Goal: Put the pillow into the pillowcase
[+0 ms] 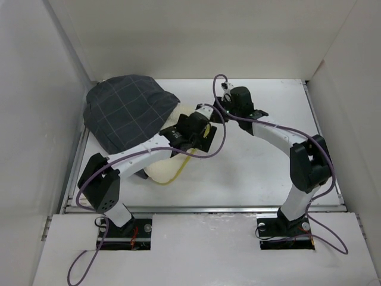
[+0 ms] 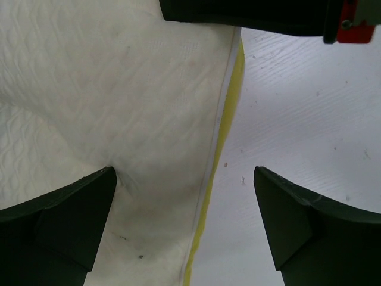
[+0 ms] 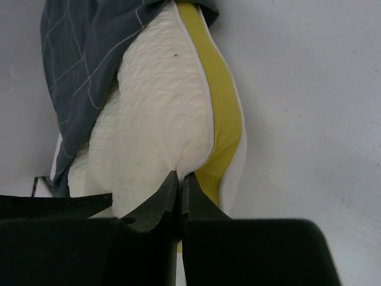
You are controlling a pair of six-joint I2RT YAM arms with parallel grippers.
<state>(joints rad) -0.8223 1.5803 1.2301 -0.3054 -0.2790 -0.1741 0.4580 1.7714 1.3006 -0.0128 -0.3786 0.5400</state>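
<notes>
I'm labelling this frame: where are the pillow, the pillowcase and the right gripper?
pillow (image 3: 155,119), right wrist view, on its cream quilted face.
pillowcase (image 1: 128,113), top external view, middle of the checked fabric.
right gripper (image 3: 180,179), right wrist view, between its closed fingertips.

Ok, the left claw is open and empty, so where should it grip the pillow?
Probably the pillow at its bare edge, along the yellow side band. Come from above: the left claw straddles that edge, one finger on the cream face, one over the table, so closing should pinch the seam.
</notes>
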